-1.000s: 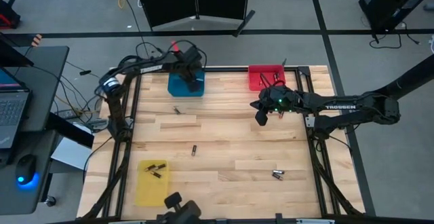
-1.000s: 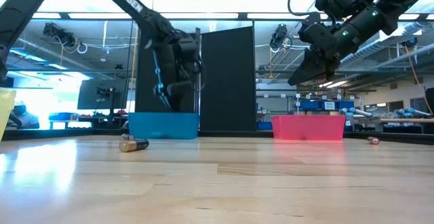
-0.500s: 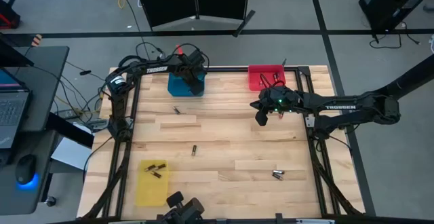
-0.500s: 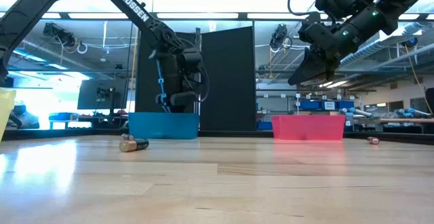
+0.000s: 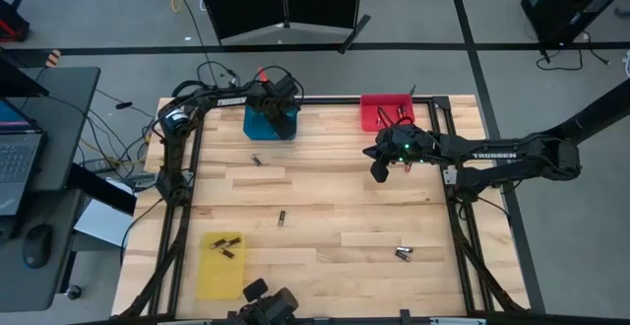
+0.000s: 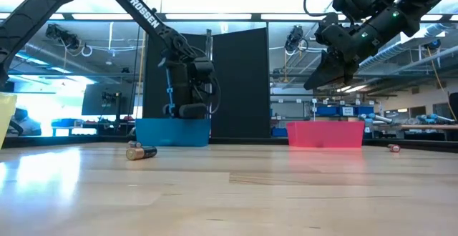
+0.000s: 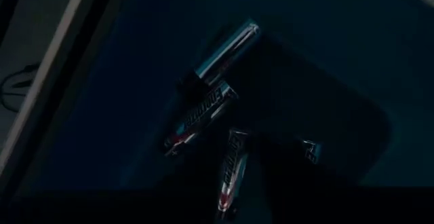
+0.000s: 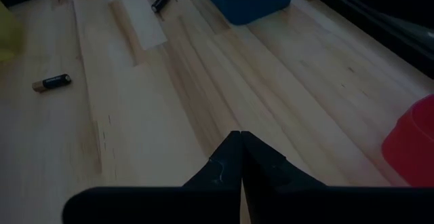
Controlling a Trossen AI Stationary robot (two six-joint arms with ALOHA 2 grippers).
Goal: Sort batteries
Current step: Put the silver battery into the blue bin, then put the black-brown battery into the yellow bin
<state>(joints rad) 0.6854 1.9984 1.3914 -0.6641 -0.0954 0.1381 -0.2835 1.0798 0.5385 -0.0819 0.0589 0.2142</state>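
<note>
My left gripper (image 5: 283, 123) hangs pointing down into the blue bin (image 5: 264, 126) at the table's far left; the bin's wall (image 6: 172, 131) hides its tip. Several silver and black batteries (image 7: 201, 117) lie on the bin's floor below it. My right gripper (image 5: 378, 172) hovers shut above the table near the red bin (image 5: 386, 111), holding nothing. Loose batteries lie on the wood: one (image 5: 256, 159) near the blue bin, one (image 5: 282, 218) mid-table, a pair (image 5: 404, 253) toward the near right. More batteries (image 5: 226, 243) lie in the yellow bin (image 5: 219, 266).
A black metal frame (image 5: 187, 167) borders the table on the left and right. Open wood lies between the bins. A desk with a laptop (image 5: 15, 167) stands beyond the table's left edge. One battery (image 6: 393, 148) lies far right in the low view.
My left gripper has sunk toward the blue bin, so that its tip now stands lower behind the bin's wall.
</note>
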